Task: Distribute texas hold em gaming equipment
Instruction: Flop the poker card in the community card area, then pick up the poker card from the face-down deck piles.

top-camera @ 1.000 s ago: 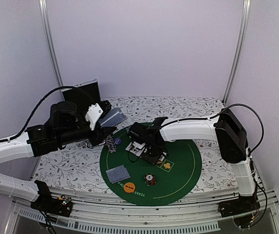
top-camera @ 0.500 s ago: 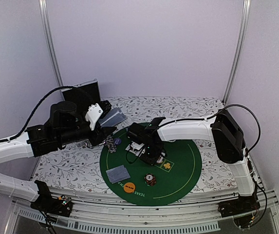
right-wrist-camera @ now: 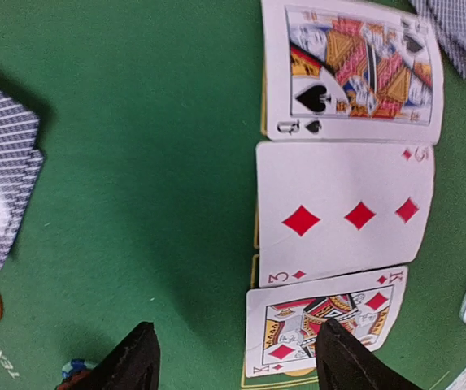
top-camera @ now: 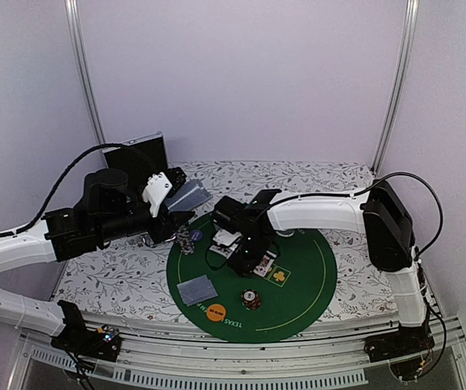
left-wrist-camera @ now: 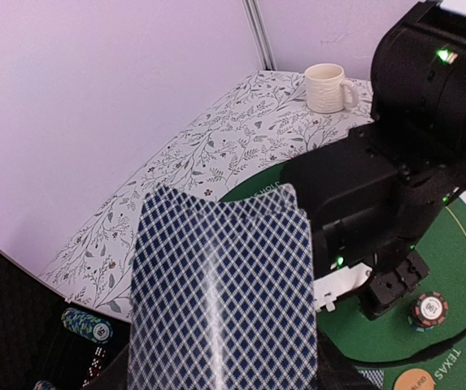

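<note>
R jaws standing open above king of diamonds (right-wrist-camera: pixel 326 325), w/ one tip overlapping card. L jaws gripping fanned blue-backed cards (left-wrist-camera: pixel 220 292), hovering beside green mat (top-camera: pixel 306 268).

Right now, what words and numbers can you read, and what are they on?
"TEXAS": on the green mat, near its edge.
"3": corner of the diamonds card.
"K": corners of the red king card.
Letter on the spade picture card: "Q".
Print on the orange disc and the chip: too small to read.
</note>
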Robot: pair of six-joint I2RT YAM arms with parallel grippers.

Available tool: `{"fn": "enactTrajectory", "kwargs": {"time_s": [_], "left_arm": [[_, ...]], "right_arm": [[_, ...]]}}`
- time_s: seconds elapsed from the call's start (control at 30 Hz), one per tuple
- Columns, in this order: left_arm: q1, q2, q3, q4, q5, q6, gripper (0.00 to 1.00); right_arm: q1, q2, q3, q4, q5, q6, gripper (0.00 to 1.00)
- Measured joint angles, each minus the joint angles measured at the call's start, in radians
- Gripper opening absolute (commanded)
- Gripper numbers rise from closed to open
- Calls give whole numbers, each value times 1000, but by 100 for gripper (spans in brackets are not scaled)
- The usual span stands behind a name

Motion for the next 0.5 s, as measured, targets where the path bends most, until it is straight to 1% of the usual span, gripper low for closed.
{"fn": "enactTrajectory", "kwargs": {"time_s": [0.1,0.17,0.27,0.37,0.43,0.5], "left_arm": [[0,0,0,0,0,0,50],[0,0,0,0,0,0,50],[0,0,0,0,6,0,50],[0,0,0,-1,28,1,50],[0,1,0,-2,53,3,50],[0,1,0,-4,81,4,51]], "right_arm": [[-10,-74,-32,31,-49,-3,88],[-35,-149,-70,56,-85,5,100],[-111,-267,-121,95,-144,23,99],[-214,-377,-163,166,-223,60,99],[-270,-448,-190,245,-295,89,99],[-293,-508,-208,330,-380,122,100]]}}
